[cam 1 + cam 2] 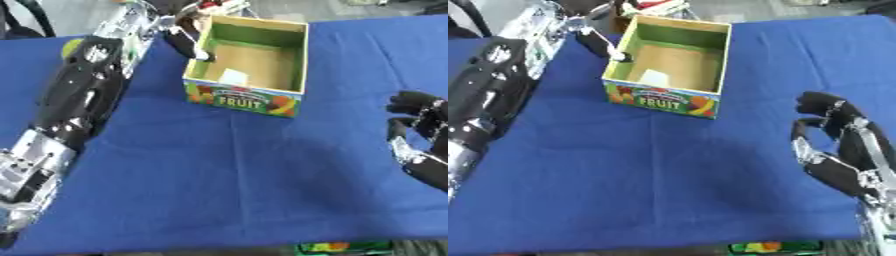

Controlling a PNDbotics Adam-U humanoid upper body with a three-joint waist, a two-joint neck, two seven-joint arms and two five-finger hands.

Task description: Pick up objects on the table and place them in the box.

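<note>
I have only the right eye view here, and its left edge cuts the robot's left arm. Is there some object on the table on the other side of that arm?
Observer: Yes. The left eye view shows a small yellow-green round thing on the blue cloth. It is just left of the left arm, which hides part of it.
Operator: Where does it lie compared with the box?
Observer: It lies to the left of the fruit box, about level with the box's middle, near the cloth's far edge. The arm is between the two.
</note>
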